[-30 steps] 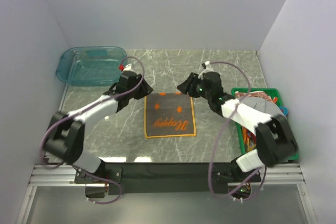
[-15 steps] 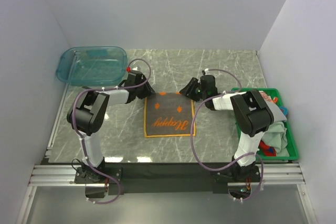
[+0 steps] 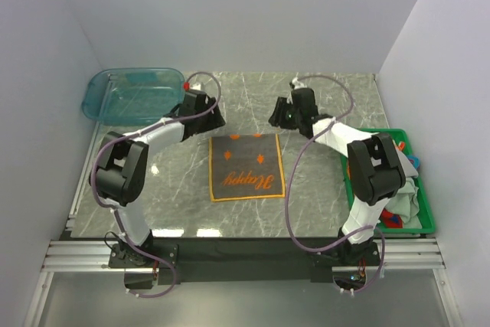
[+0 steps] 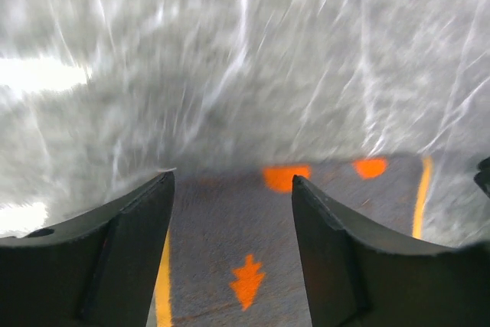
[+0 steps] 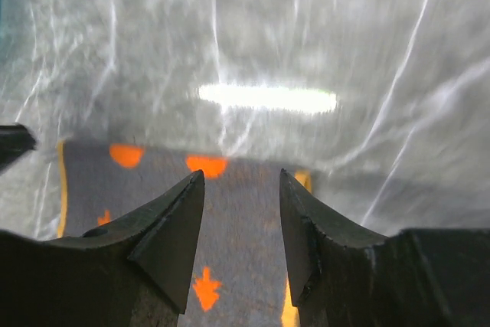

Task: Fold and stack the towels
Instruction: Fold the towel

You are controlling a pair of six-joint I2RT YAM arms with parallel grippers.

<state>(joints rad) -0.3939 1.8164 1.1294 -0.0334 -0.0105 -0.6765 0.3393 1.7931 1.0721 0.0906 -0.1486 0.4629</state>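
You are looking at the dark grey towel point(image 3: 247, 168) lying flat and spread open in the middle of the table point(image 3: 329, 101), lettering side up. Your left end effector point(image 4: 231, 185) is hanging at the towel's far left corner with its jaws standing apart and nothing between them. Your right end effector point(image 5: 241, 181) is doing the same at the far right corner, also released and empty. Whether either tip is touching the cloth, you are not able to tell from here. More towels point(image 3: 404, 198) are sitting bunched in the green crate point(image 3: 366, 132) on the right. I am judging this cloth to be light, thin and limp: it is going to sag and drag rather than hold a shape, and a shallow pinch is likely slipping off. You are best taking the two far corners on the orange border, both sides together, so the far edge is lifting evenly and coming over to the near edge without twisting
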